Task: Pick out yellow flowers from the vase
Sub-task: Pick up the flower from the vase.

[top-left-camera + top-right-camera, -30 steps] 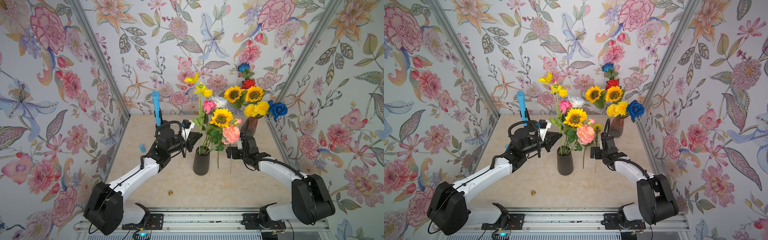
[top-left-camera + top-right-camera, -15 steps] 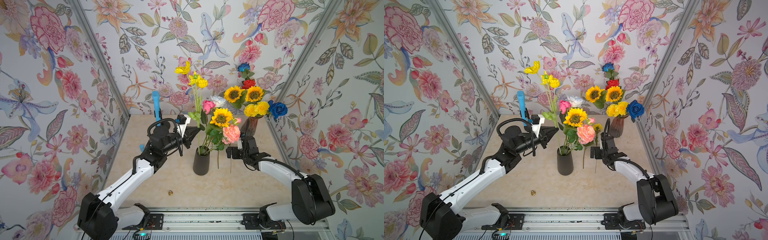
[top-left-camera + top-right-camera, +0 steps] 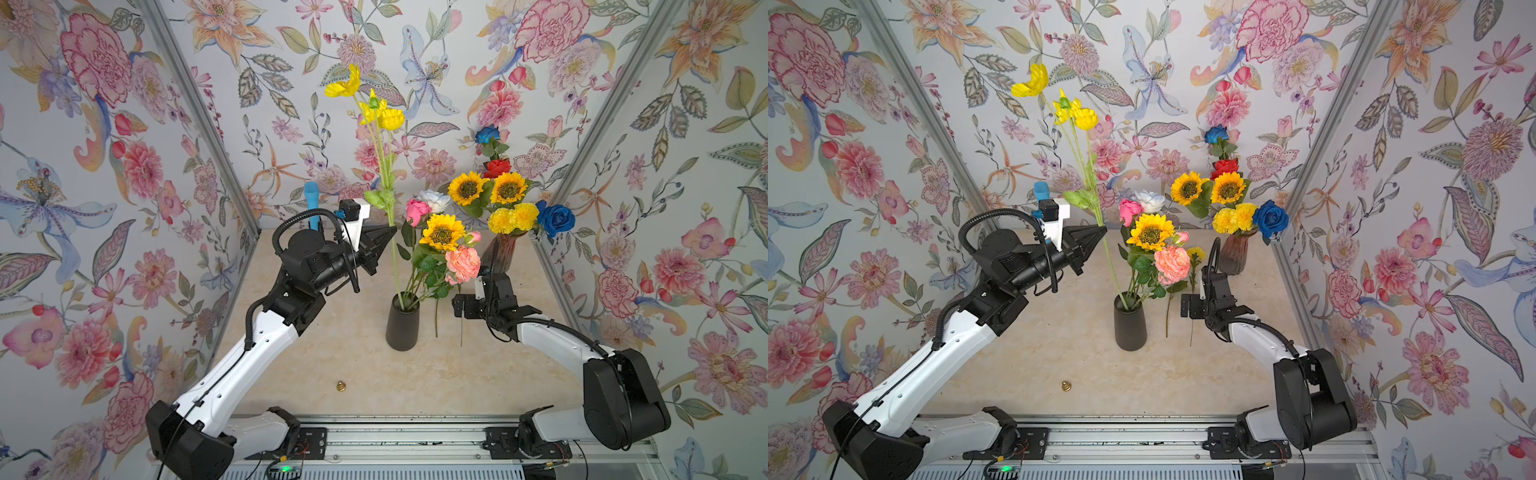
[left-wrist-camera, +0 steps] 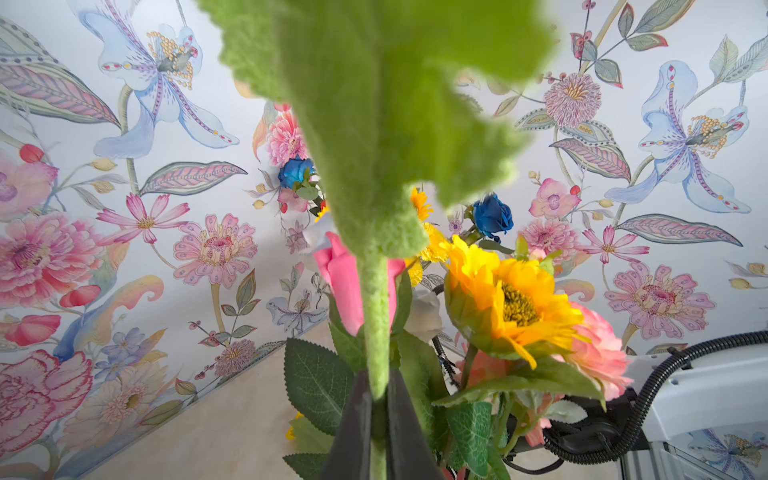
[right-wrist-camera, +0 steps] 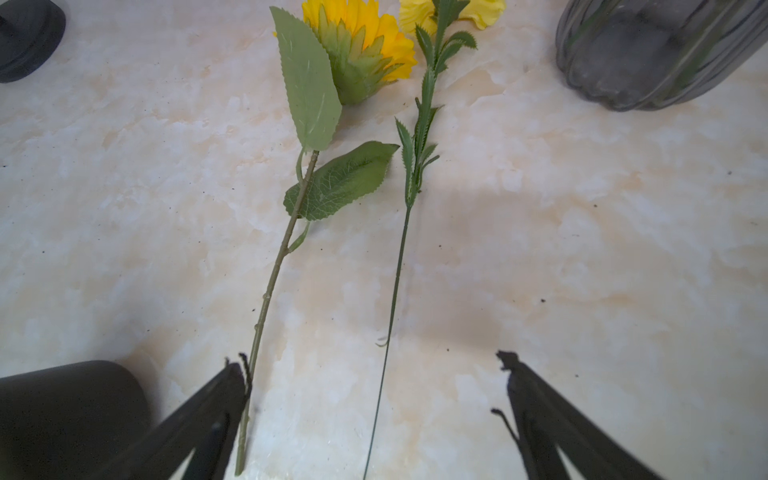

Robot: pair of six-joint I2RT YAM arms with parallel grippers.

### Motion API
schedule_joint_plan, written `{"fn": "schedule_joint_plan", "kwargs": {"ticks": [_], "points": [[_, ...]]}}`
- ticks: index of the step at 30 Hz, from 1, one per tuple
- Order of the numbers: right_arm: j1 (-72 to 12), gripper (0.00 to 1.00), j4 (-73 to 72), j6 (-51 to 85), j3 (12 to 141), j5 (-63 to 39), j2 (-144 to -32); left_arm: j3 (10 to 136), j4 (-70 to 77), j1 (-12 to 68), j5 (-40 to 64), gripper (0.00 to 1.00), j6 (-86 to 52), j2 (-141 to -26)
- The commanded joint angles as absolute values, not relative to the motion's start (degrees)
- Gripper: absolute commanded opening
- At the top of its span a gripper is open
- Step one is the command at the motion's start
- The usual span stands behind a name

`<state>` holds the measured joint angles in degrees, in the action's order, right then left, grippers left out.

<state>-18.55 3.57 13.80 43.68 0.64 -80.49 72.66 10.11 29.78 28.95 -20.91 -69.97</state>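
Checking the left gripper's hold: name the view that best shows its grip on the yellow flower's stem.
Left wrist view: the left gripper is shut on the fuzzy stem, close up. Both top views show the pinch small, with the stem running to the black vase. The right wrist view misses it.

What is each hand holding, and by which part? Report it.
The left hand is shut on the tall yellow flower, gripping its green stem partway up. The right hand is open and holds nothing.
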Motion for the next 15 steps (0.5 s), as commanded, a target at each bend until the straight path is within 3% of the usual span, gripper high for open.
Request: {"fn": "schedule_joint_plan", "kwargs": {"ticks": [1, 15], "points": [[-18.26, 1.0, 2.99, 14.68, 42.98, 0.32, -79.28, 78.84, 6.9, 27.23, 27.15, 0.0, -22.87, -70.79], [-18.11, 1.0, 2.9, 14.71, 42.8, 0.0, -78.57, 86.36, 6.39, 11.39, 32.29, 0.0, -33.2, -71.44]]}}
